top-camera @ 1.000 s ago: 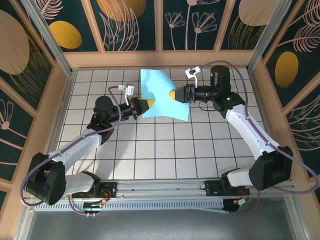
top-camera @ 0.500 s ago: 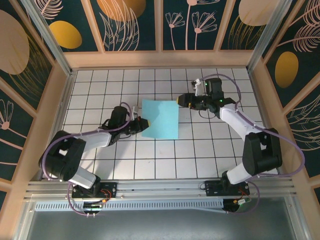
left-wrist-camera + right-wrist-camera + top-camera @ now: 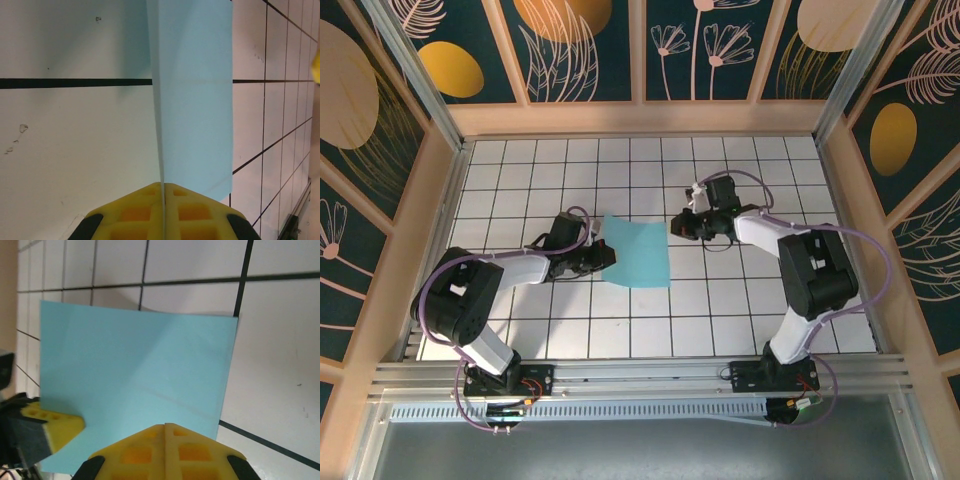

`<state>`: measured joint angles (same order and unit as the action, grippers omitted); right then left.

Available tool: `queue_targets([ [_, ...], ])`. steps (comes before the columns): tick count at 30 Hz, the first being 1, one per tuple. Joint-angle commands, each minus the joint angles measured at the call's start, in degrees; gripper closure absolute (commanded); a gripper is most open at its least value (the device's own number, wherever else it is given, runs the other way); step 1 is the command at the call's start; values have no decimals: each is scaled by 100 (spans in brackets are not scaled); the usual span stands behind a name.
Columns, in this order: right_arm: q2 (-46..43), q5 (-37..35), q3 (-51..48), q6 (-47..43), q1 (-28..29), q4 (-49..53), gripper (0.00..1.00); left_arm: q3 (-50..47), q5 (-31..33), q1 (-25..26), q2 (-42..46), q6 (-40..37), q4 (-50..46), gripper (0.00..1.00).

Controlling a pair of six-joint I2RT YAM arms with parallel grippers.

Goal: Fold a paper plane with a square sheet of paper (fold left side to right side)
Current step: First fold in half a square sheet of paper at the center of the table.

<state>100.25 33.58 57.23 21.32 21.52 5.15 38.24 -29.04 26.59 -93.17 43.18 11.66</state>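
The square sheet of paper (image 3: 638, 252) is light cyan and lies near the middle of the white grid table. My left gripper (image 3: 607, 256) is shut on its left edge. In the left wrist view the yellow jaws (image 3: 163, 186) pinch the thin edge, and the paper (image 3: 195, 100) runs away from them. My right gripper (image 3: 675, 226) sits low at the sheet's upper right corner. In the right wrist view its yellow jaws (image 3: 165, 426) are shut with nothing between them, their tips over the near edge of the paper (image 3: 135, 370). The left gripper's yellow finger (image 3: 55, 426) shows at the sheet's far side.
Wooden walls (image 3: 440, 200) box in the tiled table (image 3: 720, 310) on three sides. A metal rail (image 3: 640, 380) with both arm bases runs along the near edge. Both arms lie low over the tiles.
The paper came down from the back, where both grippers held it up, and now lies on the tiles. The right gripper let go, shut, and moved to the sheet's corner.
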Motion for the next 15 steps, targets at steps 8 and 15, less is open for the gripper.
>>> queue_targets([
  [8, 744, -219, 137, -60, 233, -16, 100, 234, 22, 5, -57, -221, -375, 81],
  [15, 891, -503, 64, -168, 256, 121, 100, 328, -93, 13, 17, -185, -236, 55],
])
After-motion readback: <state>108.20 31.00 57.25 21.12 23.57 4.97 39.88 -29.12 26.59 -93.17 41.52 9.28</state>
